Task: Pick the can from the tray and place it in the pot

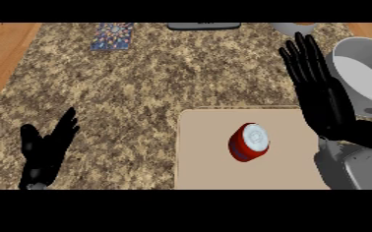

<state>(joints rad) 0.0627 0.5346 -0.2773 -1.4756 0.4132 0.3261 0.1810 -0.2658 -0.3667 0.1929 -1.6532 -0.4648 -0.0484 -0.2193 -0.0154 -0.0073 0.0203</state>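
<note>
Can (pixel 249 143) sits on tray (pixel 210 152), untouched. Right hand (pixel 320 96) spread flat, just right of tray, near pot (pixel 354 69). Left hand (pixel 45 150) open, resting near left. Pick and place both remain.

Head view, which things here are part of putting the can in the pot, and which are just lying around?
Job:
red can on the beige tray
grey pot, right edge
right hand, open

Lying about:
patterned card, far left
dark flat object, far edge
left hand, resting open
</note>
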